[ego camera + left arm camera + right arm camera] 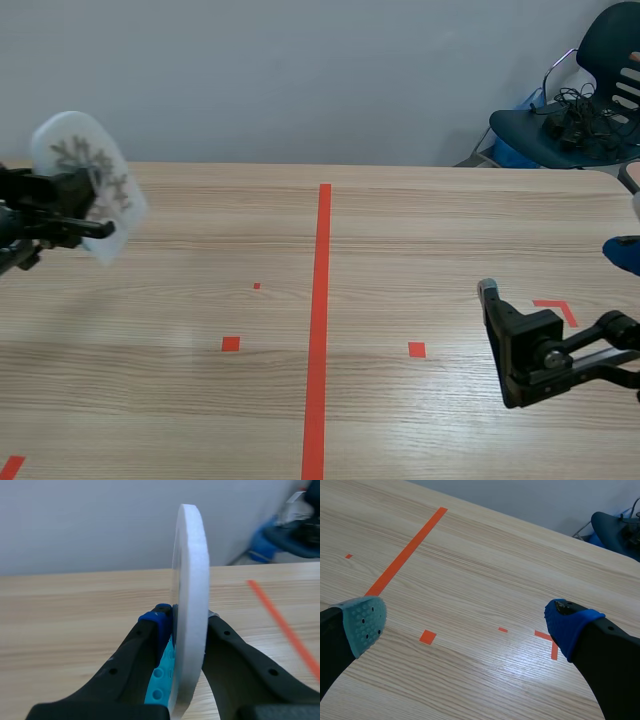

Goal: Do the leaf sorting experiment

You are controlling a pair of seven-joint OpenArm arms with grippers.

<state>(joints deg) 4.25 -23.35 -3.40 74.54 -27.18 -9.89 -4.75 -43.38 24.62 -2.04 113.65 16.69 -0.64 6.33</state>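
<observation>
Left gripper (189, 620): fingers clamped on a white oval plaque (88, 170), held clear of the table (420, 230) over its far left part. Marking seen on the plaque is a grey leaf print, a little blurred, with a branching outline. In the left wrist view the plaque is edge-on and its face is hidden. The left arm is cut off at the frame edge. Right gripper (467, 622): over the table's right half, fingers wide apart, holding nothing.

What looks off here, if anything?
Nothing spilled or damaged. The white leaf-print slab is tilted, clamped in the left gripper; the right gripper is open and empty.
</observation>
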